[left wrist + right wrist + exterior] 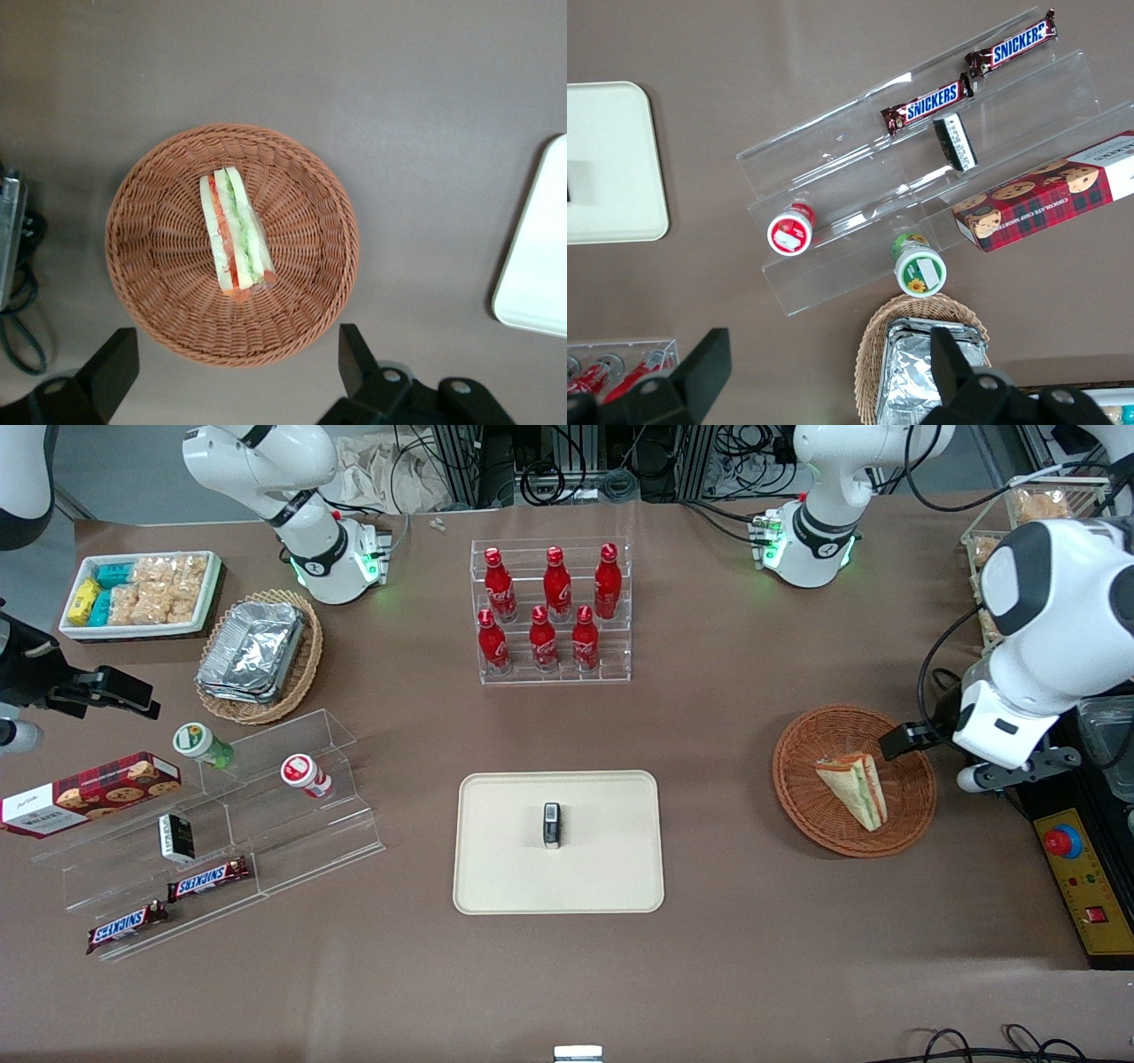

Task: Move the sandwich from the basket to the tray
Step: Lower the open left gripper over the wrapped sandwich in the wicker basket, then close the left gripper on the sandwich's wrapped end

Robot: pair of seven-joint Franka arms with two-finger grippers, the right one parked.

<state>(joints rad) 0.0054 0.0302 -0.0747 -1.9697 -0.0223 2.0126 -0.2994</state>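
Tray (496, 868) is lying center frame on the table (753, 974). Sandwich (855, 786) is resting in the basket (797, 779) at right. Hand (239, 376) is hovering above the basket, fingers (354, 354) spread, gripping nothing.

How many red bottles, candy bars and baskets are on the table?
Red bottles: 6
Snickers bars: 2
Baskets: 2
Total: 10
The gripper hangs open above the basket with the sandwich.
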